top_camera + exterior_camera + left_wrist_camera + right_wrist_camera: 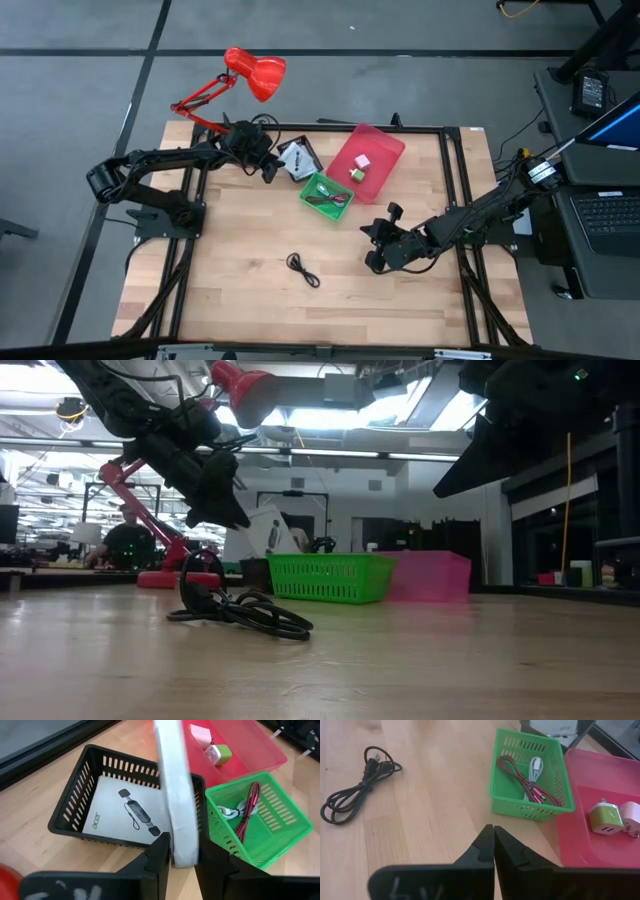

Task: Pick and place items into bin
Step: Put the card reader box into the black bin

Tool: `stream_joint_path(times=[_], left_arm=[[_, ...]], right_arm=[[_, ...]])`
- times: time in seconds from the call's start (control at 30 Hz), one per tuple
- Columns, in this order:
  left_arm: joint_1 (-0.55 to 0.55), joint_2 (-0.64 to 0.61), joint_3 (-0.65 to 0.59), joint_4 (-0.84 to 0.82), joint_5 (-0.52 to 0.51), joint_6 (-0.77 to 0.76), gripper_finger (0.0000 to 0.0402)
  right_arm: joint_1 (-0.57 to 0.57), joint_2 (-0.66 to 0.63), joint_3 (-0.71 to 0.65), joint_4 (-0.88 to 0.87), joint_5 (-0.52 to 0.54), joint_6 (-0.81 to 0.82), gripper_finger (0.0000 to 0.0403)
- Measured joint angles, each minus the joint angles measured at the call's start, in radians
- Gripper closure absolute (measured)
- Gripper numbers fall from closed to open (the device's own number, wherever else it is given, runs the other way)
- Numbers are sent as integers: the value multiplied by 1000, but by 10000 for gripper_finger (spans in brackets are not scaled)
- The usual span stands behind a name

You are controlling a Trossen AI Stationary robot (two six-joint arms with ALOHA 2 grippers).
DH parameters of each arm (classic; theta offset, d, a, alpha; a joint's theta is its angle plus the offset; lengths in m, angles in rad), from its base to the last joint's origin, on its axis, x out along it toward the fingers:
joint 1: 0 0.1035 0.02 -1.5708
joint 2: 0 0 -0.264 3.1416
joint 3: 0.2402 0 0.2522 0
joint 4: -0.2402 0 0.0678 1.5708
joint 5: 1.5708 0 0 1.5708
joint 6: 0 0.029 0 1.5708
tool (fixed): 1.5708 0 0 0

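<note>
Bench (240, 250), landmark = green basket (326, 195). Pink bin (367, 160) touches its far side, black basket (297, 158) sits just left of it. Left end effector (182, 857) is over the black basket, clamped on a white card (172, 795) held edge-up; the left wrist view shows a second card (125, 812) lying flat inside. Right end effector (493, 845) is closed, empty, near the green basket. Maroon cable (522, 777) lies in the green basket; black cable (302, 269) lies loose on the bench, well apart.

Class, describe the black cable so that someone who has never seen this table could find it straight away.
Start at the wooden table and look at its bare front part, away from the green basket and pink bin. The black cable lies there alone in a loose coil. Unlike the maroon cable, it is in no container.
</note>
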Motion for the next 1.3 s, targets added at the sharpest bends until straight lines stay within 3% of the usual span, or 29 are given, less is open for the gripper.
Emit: stream_joint_path(times=[0.53, 0.87, 1.17, 1.3], left_arm=[[0, 0, 2, 70, -72, 30, 309], [1, 0, 3, 77, -188, 84, 311], [1, 0, 2, 77, -203, 113, 302], [-3, 0, 2, 77, -280, 140, 290]], right_arm=[[0, 0, 0, 0, 0, -2, 402], [0, 0, 0, 0, 0, -2, 402], [0, 0, 0, 0, 0, -2, 402], [0, 0, 0, 2, 0, 0, 402]])
